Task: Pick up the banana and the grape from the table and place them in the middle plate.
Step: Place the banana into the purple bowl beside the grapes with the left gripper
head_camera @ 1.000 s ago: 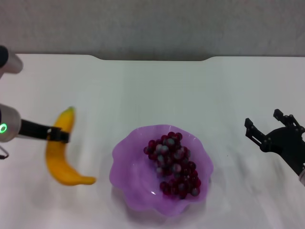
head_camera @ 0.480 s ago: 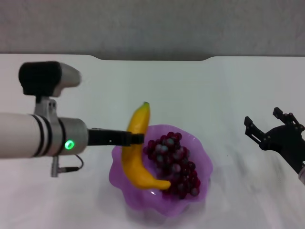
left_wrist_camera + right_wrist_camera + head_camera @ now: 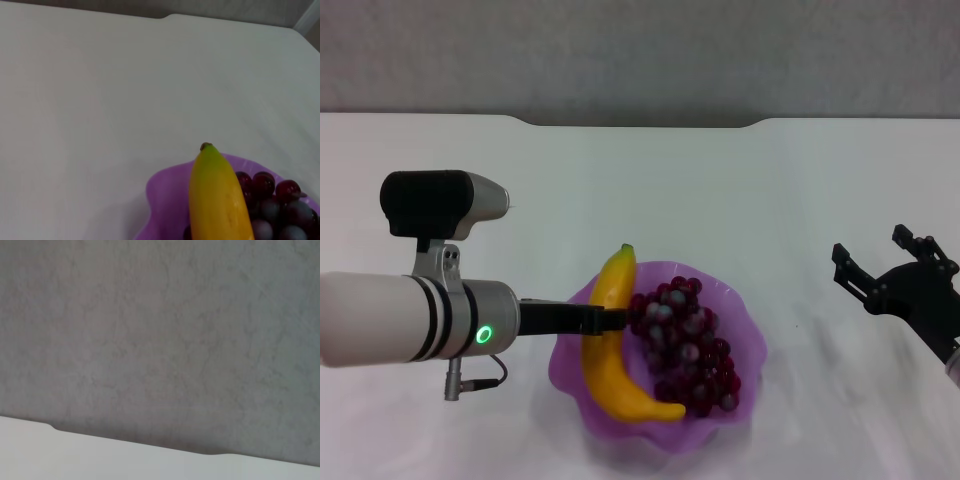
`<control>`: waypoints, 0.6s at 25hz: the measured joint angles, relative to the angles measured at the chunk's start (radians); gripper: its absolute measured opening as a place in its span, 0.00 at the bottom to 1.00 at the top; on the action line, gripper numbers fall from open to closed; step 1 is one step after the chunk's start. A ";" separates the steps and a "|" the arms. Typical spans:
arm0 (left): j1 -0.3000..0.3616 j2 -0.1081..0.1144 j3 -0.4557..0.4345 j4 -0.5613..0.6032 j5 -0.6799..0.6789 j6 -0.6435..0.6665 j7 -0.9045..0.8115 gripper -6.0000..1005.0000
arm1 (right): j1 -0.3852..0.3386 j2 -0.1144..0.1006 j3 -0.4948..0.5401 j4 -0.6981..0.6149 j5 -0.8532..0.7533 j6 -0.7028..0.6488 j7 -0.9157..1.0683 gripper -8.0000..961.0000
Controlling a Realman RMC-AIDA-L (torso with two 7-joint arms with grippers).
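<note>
While our left gripper (image 3: 610,318) reaches in from the left over the rim of the plate (image 3: 740,310), it holds the banana (image 3: 609,345) clamped between its dark fingers, gripping the fruit near its upper half. We see the banana inside the plate, along its left side, with the green stem tip pointing toward the far edge of the table (image 3: 720,190) and the curved lower end hooking toward the right near the plate's front; whether it already rests on the plate's floor we cannot tell. Just beside it, the grape (image 3: 685,345) lies in the plate as a long dark red bunch, touching the banana along its inner curve. From our left wrist, the banana (image 3: 217,197) fills the lower part of the picture, its stem tip over the purple rim of the plate (image 3: 162,192), with several berries of the grape (image 3: 277,205) next to it and bare table (image 3: 100,100) beyond. Our right gripper (image 3: 885,270) sits well apart at the right side of the table, its black fingers spread wide and holding nothing
</note>
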 joint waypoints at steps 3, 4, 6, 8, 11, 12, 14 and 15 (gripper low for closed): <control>0.000 0.000 0.001 -0.002 -0.002 0.001 0.002 0.56 | 0.001 0.000 0.000 0.000 0.000 0.000 0.000 0.92; 0.000 0.000 0.001 -0.003 -0.004 0.002 0.004 0.56 | 0.001 0.000 0.000 0.000 -0.001 0.000 0.000 0.92; 0.000 0.000 0.002 -0.014 -0.015 0.006 0.008 0.65 | 0.001 0.000 0.000 0.000 -0.001 0.000 0.000 0.92; 0.000 0.001 0.003 -0.018 -0.018 0.007 0.009 0.73 | 0.002 0.000 0.000 0.000 -0.001 0.000 0.000 0.92; 0.004 0.005 -0.013 -0.041 -0.010 0.017 0.012 0.79 | 0.002 0.000 0.000 -0.002 -0.001 0.000 0.000 0.92; 0.005 0.005 -0.024 -0.045 -0.005 0.019 0.016 0.81 | 0.002 0.000 0.000 -0.002 -0.001 0.000 0.000 0.92; 0.007 0.007 -0.075 -0.050 0.018 0.037 0.042 0.83 | 0.002 0.000 0.000 -0.002 -0.002 0.000 0.000 0.92; 0.011 0.007 -0.096 -0.050 0.024 0.056 0.063 0.84 | 0.002 0.000 0.000 -0.002 -0.003 0.000 0.000 0.92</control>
